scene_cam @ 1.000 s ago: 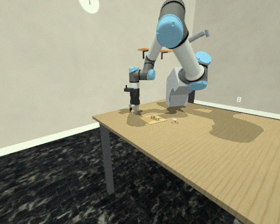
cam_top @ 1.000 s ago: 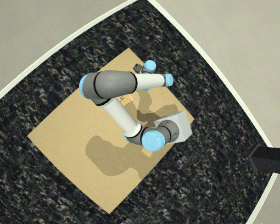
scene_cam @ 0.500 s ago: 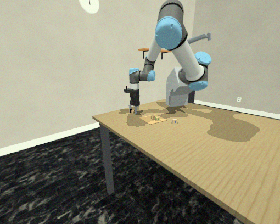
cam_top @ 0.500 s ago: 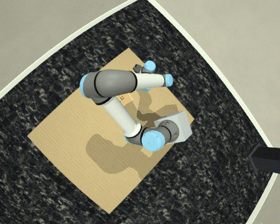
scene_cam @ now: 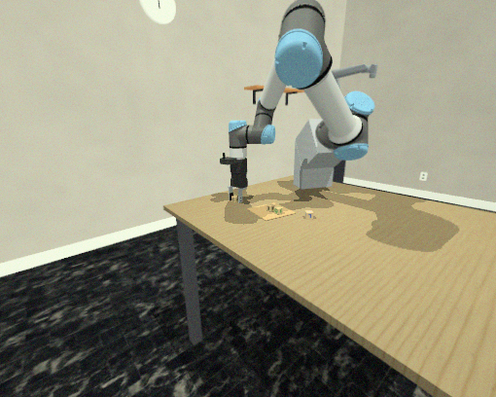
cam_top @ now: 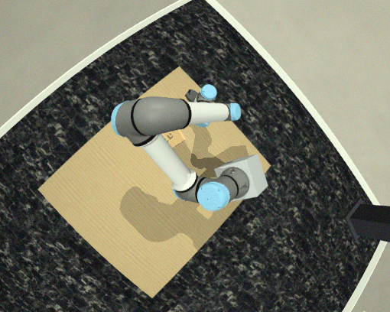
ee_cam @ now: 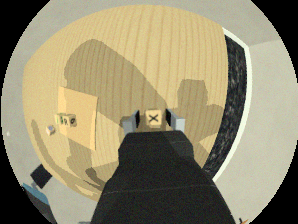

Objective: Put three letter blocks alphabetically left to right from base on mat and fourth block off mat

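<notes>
Currently the X block (ee_cam: 153, 118) sits on the table (scene_cam: 324, 258) (ee_cam: 145, 45) off the mat (scene_cam: 267, 214) (ee_cam: 80, 107), between the gripper's (scene_cam: 235, 198) (ee_cam: 153, 120) wide-open, empty fingers, gaps at both its sides, bare wood toward the mat's near edge, other blocks (scene_cam: 275, 209) (ee_cam: 66, 120) clustered at its far edge.

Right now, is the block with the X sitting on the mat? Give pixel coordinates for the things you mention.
No, in the wrist view the X block (ee_cam: 153, 118) lies on the table, well apart from the mat (ee_cam: 85, 107).
</notes>
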{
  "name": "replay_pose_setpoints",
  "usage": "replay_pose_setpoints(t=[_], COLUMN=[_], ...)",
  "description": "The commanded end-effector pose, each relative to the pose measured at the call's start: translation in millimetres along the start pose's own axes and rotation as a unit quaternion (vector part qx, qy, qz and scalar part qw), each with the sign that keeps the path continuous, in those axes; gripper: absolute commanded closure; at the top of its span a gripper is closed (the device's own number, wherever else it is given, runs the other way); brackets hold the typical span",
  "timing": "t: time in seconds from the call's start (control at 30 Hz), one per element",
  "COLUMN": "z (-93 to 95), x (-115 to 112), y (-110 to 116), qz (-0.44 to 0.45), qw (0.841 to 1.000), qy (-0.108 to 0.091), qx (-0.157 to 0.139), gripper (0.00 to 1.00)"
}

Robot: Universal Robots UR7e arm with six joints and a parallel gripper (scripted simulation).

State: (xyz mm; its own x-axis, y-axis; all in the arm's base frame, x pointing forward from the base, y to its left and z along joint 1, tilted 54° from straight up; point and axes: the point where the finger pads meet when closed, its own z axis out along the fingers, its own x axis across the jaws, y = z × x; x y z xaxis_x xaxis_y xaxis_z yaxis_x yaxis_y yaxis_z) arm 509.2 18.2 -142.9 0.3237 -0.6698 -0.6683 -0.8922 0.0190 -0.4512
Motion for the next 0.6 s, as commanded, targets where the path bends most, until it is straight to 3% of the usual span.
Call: replay_pose_setpoints(t=[0.0,0.33,0.37,0.57], z=[0.6,0.6,0.6,0.6], x=[0.4,0.4,0.4,0.4], y=[-0.5,-0.5,-0.5,-0.5], qz=[-0.001,-0.001,-0.001,-0.001], qw=[1.0,1.0,1.0,1.0], qy=[0.0,0.0,0.0,0.0], qx=[0.0,0.0,0.0,0.0], gripper=[0.0,0.0,0.21,0.21])
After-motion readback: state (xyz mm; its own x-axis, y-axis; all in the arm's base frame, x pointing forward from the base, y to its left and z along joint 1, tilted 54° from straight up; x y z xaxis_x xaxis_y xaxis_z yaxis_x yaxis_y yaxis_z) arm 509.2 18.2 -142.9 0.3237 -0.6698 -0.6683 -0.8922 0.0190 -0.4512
